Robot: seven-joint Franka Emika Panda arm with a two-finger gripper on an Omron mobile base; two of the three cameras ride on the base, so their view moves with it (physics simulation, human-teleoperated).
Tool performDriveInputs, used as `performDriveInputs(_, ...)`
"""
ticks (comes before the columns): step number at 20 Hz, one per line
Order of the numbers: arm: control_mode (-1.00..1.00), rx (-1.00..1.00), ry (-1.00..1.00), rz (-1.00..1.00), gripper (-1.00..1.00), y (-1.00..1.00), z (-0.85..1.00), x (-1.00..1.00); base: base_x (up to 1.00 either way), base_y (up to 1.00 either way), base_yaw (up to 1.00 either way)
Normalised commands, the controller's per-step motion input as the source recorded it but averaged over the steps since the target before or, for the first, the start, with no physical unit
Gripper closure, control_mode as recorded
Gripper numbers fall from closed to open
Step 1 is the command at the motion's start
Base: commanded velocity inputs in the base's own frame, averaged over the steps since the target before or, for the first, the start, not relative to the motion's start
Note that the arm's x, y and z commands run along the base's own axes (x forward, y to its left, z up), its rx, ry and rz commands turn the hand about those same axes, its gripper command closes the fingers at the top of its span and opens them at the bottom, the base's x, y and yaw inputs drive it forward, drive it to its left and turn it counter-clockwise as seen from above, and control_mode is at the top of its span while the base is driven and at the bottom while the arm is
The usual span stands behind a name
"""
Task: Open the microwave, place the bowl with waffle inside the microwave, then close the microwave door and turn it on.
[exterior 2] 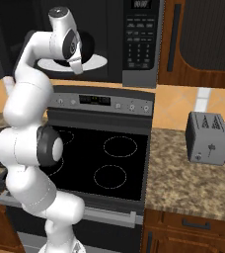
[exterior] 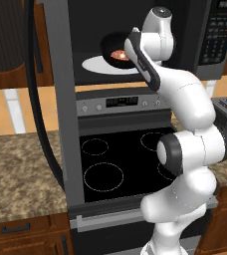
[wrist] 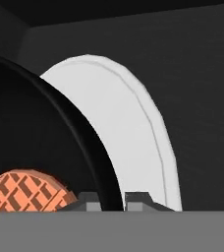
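Observation:
The microwave [exterior: 214, 36] stands open above the stove, and the microwave door [exterior: 60, 99] is swung out to the left, seen edge-on. Inside, the black bowl [exterior: 110, 49] holding the reddish-orange waffle [exterior: 118, 54] is over the white turntable plate [exterior: 93, 64]; whether it rests on the plate I cannot tell. My arm reaches into the cavity. In the hand view my gripper [wrist: 113, 199] is shut on the bowl [wrist: 35, 128], its rim running between the two fingertips [wrist: 138, 199]. The waffle [wrist: 28, 192] lies left of them and the plate [wrist: 124, 123] behind.
The black-topped stove [exterior 2: 104, 153] with its knob panel lies directly below the microwave. A small grey toaster [exterior 2: 208, 137] stands on the granite counter to the right. Brown wooden cabinets flank the microwave, and the open door blocks the left side.

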Motion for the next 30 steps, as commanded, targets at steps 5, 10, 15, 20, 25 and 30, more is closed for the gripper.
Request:
performDriveInputs(5,-1.0,0.04,-0.25,-0.01,-1.0,0.0,-0.07,-0.01,0.0,0.0,0.0)
performDriveInputs(10,-1.0,0.13,-0.43,-0.02,-1.0,-0.02,-0.09,-0.33,0.0,0.0,0.0)
performDriveInputs(15,-1.0,0.18,-0.46,0.0,-1.0,-0.12,0.22,-0.98,0.0,0.0,0.0)
performDriveInputs(20,-1.0,0.16,-0.19,0.0,-1.0,-0.44,0.56,-1.0,0.0,0.0,0.0)
performDriveInputs(25,-1.0,0.02,0.03,-0.02,-1.0,-0.56,0.15,-1.0,0.0,0.0,0.0)
performDriveInputs(30,-1.0,0.0,0.05,-0.06,-1.0,-0.41,-0.25,-1.0,0.0,0.0,0.0)
